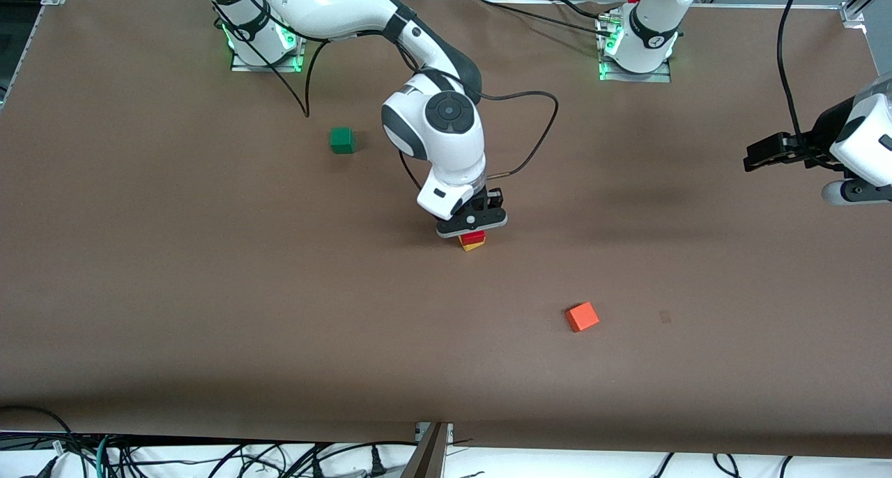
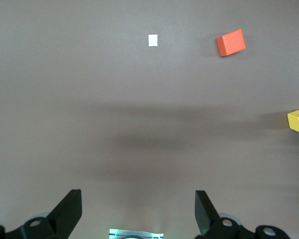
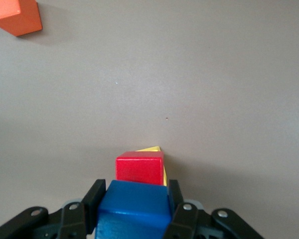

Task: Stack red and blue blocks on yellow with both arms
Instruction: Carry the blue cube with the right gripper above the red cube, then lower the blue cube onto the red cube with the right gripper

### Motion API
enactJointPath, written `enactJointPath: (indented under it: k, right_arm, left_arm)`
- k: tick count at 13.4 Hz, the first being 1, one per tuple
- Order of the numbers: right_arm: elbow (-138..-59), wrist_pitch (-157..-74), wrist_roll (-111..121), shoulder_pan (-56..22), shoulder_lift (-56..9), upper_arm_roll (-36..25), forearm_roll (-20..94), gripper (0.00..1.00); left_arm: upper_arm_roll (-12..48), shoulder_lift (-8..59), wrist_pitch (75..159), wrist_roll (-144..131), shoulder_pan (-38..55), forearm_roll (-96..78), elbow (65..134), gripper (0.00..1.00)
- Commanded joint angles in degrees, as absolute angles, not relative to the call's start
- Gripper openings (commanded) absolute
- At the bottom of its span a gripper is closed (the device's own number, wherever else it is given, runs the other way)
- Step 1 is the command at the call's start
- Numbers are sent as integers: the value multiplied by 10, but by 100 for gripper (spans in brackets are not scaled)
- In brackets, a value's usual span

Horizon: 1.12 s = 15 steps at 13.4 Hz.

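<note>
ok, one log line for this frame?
right end effector: shut on blue block, over red block on yellow block | left end effector: open, waiting

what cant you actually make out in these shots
- Blue block: hidden in the front view under the right end effector; seen only in the right wrist view.
- Whether it touches the red block: unclear.
- Yellow block: mostly covered by red.
- Left end effector: front view too small for its open fingers.
</note>
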State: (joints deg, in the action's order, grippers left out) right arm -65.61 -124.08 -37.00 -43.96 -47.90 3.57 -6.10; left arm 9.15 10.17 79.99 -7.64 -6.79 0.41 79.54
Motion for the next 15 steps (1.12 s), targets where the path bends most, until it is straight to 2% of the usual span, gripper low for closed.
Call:
enactJointPath:
  k: [1, 15]
  right_arm:
    - [-645, -1247, -359, -446, -483, 31, -73, 44]
    - [-646, -1275, -351, -446, -504, 30, -74, 46]
  left_arm:
    - [91, 100, 803, -69, -69, -5, 795, 100]
    - [90, 100, 803, -69, -74, -6, 795, 100]
